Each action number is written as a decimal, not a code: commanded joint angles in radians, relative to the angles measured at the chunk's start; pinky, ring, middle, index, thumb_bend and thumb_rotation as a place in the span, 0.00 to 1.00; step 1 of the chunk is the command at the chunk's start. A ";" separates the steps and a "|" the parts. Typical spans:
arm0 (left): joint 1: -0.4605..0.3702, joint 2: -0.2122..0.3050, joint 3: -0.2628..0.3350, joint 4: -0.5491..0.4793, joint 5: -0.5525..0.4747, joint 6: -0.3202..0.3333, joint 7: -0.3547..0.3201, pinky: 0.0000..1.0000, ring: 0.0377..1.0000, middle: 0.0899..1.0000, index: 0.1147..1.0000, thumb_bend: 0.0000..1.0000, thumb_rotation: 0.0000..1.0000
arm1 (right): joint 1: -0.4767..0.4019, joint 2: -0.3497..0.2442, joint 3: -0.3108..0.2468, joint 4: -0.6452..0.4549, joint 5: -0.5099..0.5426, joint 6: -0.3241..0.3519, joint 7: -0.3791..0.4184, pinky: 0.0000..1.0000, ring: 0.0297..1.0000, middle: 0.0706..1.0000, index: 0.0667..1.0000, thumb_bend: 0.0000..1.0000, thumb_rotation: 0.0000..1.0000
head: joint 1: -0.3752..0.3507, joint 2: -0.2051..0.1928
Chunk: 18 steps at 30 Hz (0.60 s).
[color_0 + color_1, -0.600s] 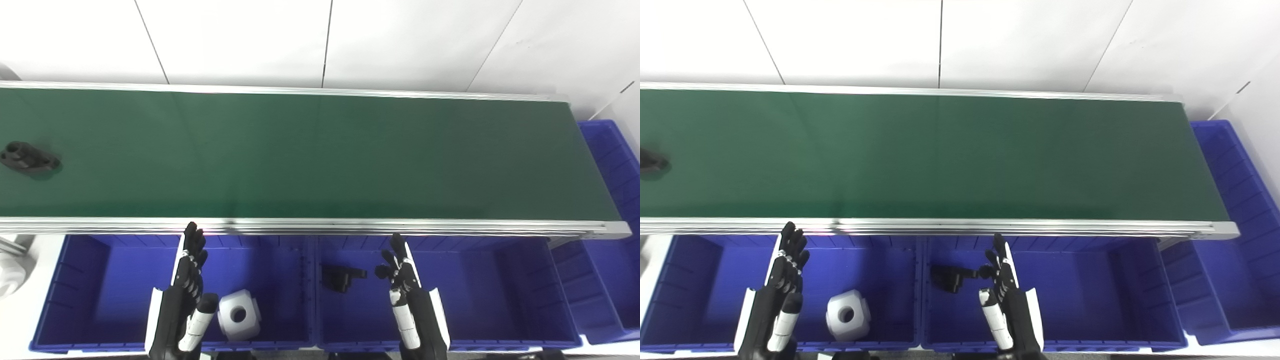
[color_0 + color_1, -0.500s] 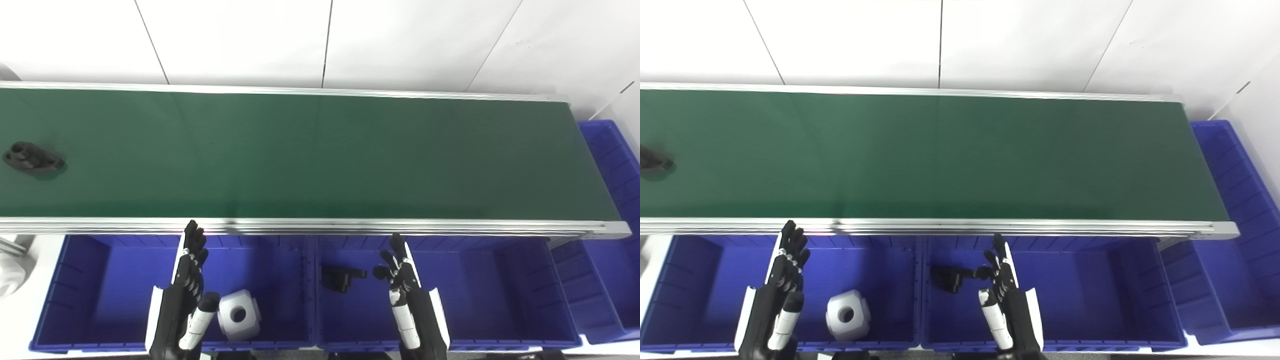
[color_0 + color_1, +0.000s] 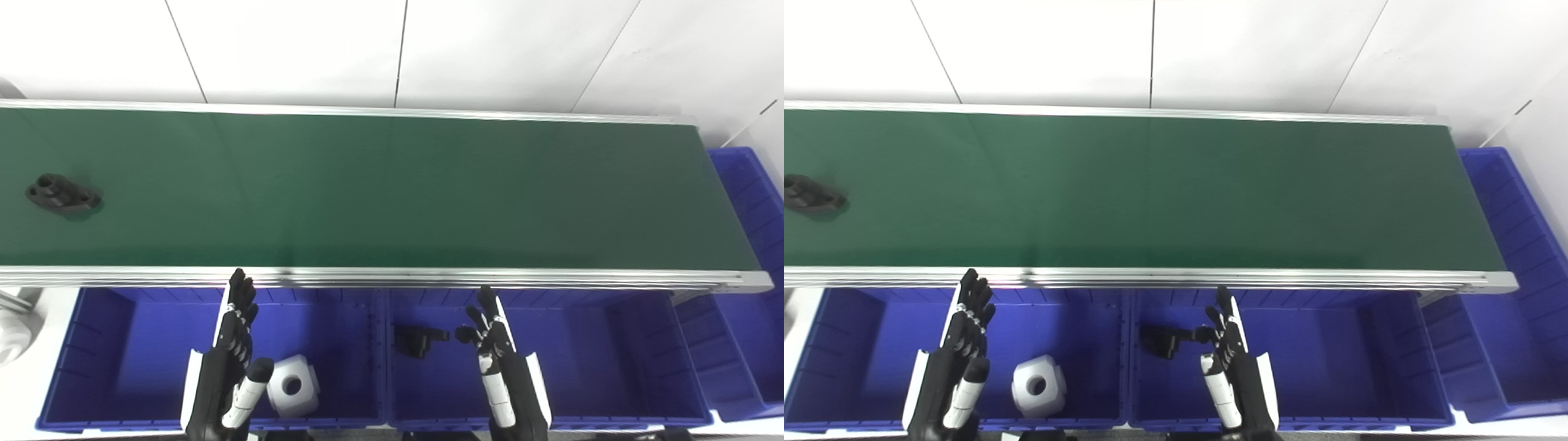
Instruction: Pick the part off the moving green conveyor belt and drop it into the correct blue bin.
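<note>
A black part (image 3: 62, 193) with round holes lies on the green conveyor belt (image 3: 392, 190) at the far left. My left hand (image 3: 234, 352) is open and empty, held upright over the left blue bin (image 3: 110, 361) in front of the belt. My right hand (image 3: 499, 361) is open and empty over the right blue bin (image 3: 612, 355). Both hands are far from the part.
A white cube-shaped part with a hole (image 3: 293, 386) lies in the left bin. A black part (image 3: 416, 340) lies in the right bin. Another blue bin (image 3: 750, 202) stands past the belt's right end. A silver rail (image 3: 429, 278) edges the belt's front.
The black part has moved to the right along the belt. My left hand has shifted slightly right and up. My right hand has barely moved.
</note>
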 commanded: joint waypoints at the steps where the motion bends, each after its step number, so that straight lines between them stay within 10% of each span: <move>1: 0.003 0.002 -0.005 -0.030 -0.007 -0.030 -0.003 1.00 1.00 1.00 1.00 0.71 0.81 | 0.012 0.004 0.002 -0.036 0.012 -0.033 0.012 0.87 0.96 1.00 1.00 0.78 0.92 | 0.001 0.001; 18: -0.001 0.002 -0.003 -0.027 -0.020 -0.020 -0.005 1.00 1.00 1.00 1.00 0.74 0.79 | 0.011 0.009 0.003 -0.033 0.062 -0.034 0.031 0.57 0.92 1.00 1.00 0.80 0.89 | -0.001 0.002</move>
